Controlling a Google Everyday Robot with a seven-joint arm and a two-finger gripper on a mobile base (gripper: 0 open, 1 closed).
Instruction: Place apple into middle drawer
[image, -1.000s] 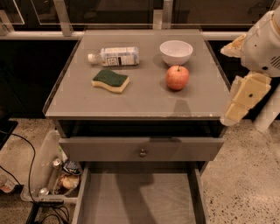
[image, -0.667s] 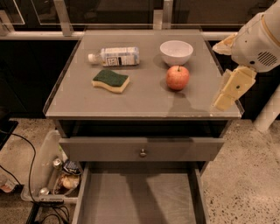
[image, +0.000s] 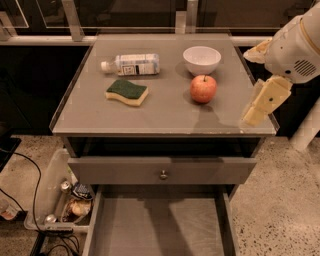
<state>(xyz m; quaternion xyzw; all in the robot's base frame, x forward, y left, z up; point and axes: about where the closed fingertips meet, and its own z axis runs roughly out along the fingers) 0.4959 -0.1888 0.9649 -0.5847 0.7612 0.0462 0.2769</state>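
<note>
The red apple (image: 203, 89) with yellowish patches stands on the grey tabletop (image: 165, 117), just in front of the white bowl (image: 201, 59). The middle drawer (image: 160, 225) is pulled out at the bottom of the view, and its flat grey floor shows nothing on it. My gripper (image: 256, 113) hangs from the cream arm at the right, over the table's right front corner. It is to the right of the apple and apart from it, holding nothing that I can see.
A plastic bottle (image: 131, 64) lies at the back left of the tabletop, with a green and yellow sponge (image: 127, 92) in front of it. A drawer front with a round knob (image: 163, 174) sits above the open drawer. A bin of clutter (image: 62, 200) stands on the floor at the left.
My gripper has moved left and a little forward, from outside the table's right edge to over its right front corner. The apple and the other things have not moved.
</note>
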